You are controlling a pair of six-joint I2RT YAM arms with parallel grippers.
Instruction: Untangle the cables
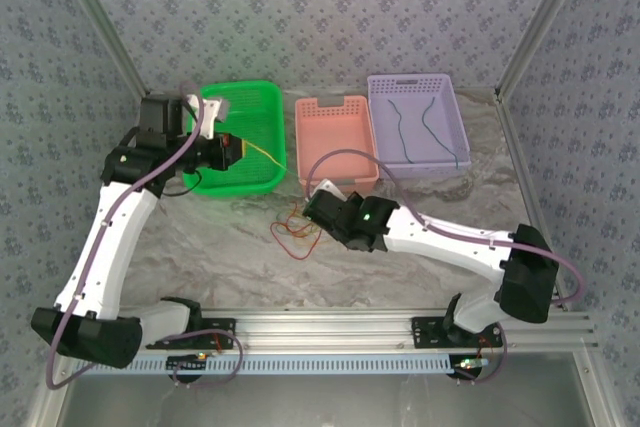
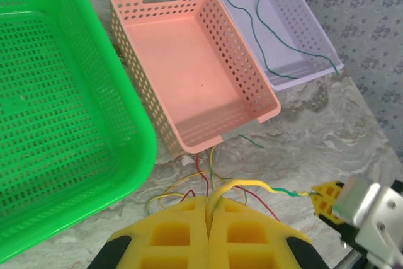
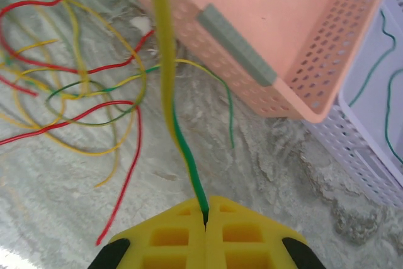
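While both arms lean in over the marbled tabletop (image 1: 200, 247), the left tool (image 2: 208, 211) has its yellow pads pressed together on a yellow-green cable (image 2: 252, 185). The cable leaves the seam between the pads, arches to the right and runs to the right tool (image 3: 206, 211). That one is pinched tight on the same cable. At its seam the strand is green, and higher up it turns yellow before the top of the right wrist view cuts it off.

From above, the left tool's tips show at the end of its black wrist, over the green basket (image 1: 260, 107). There I can make out a thin yellow line slanting across the basket toward the other arm.

The rest of the cables (image 3: 82, 80) lie in a loose tangle of red, yellow and green loops on the tabletop, just in front of the pink basket (image 1: 335, 142). From above, the right arm's wrist covers part of it, and from the left wrist the pads do. I cannot tell which strand passes over which.

Two thin dark green cables (image 2: 252, 29) lie in the purple basket (image 1: 378, 127). One reaches the rim at the near right corner, and whether it hangs over is hard to see.
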